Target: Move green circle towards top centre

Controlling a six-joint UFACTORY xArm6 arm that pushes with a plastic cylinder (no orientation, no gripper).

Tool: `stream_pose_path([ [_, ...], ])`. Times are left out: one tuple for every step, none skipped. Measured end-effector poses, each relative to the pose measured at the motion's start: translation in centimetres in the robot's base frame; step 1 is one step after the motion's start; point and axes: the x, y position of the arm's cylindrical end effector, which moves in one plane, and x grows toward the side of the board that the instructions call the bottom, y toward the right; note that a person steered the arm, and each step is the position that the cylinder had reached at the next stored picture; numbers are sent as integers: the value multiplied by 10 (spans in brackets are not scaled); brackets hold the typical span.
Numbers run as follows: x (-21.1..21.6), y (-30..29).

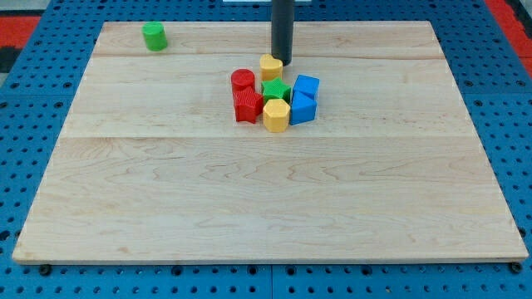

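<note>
The green circle (155, 36) is a small green cylinder near the board's top left corner, alone. My tip (283, 61) is at the end of the dark rod near the top centre, far to the right of the green circle. It stands right next to the upper right side of a yellow heart block (270, 67).
A cluster sits below my tip: a red cylinder (243, 80), a red star-like block (247, 105), a green star (275, 90), a yellow hexagon (276, 115), and two blue blocks (306, 87) (302, 108). The wooden board (266, 208) lies on a blue pegboard.
</note>
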Motion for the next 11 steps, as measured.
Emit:
stream_pose_path([
  [15, 0],
  [12, 0],
  [-31, -6],
  [-38, -96],
  [-32, -216],
  [-32, -306],
  [-68, -293],
  [-67, -196],
  [-44, -123],
  [-79, -138],
  [-96, -202],
])
